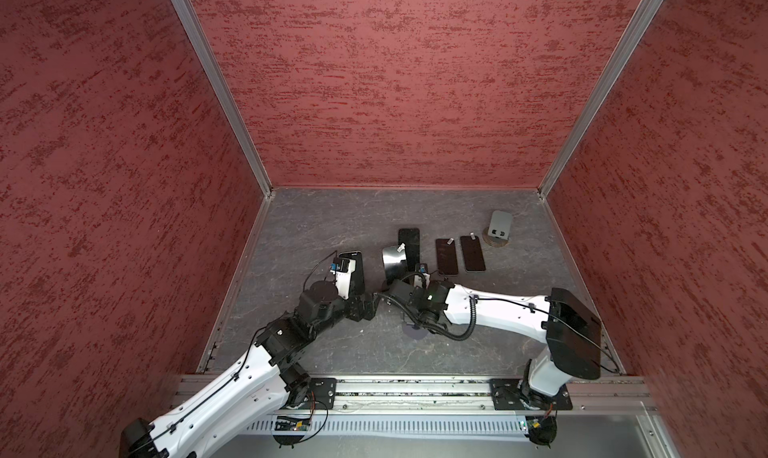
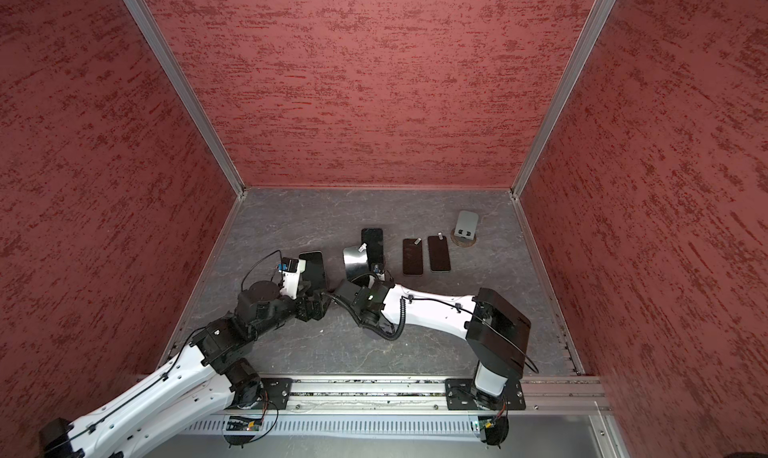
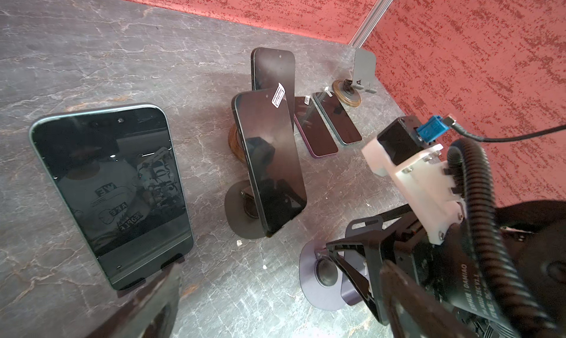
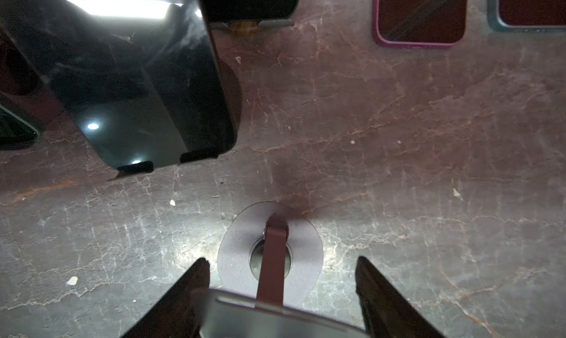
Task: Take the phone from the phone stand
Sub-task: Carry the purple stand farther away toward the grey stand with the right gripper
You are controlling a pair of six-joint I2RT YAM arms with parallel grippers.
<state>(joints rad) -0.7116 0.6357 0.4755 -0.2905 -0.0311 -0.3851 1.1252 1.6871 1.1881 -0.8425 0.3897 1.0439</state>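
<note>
Right gripper [image 4: 282,259]: jaws stand narrowed on either side of the phone [image 4: 275,321], at its two long edges and seemingly at the point of contact. Whether a firm grasp is made cannot be told.

The phone sits propped on the stand [image 4: 232,256], above the stand's round base, which rests on the table [image 4: 428,168].

Assessment: a rigid slab, smooth-sided and likely slippery, moderately weighty, with glass that would not forgive a drop. The side edges are the proper hold (never the faces), taken squarely opposed, followed by a lift up and clear of the rest. The stand looks light and may tip or come along.

Just beyond the stand, to its left, a stickered phone [image 3: 269,155] stands propped, close enough to be clipped. Farther beyond the stand, to its right, two flat phones [image 1: 446,256] lie on the table.
</note>
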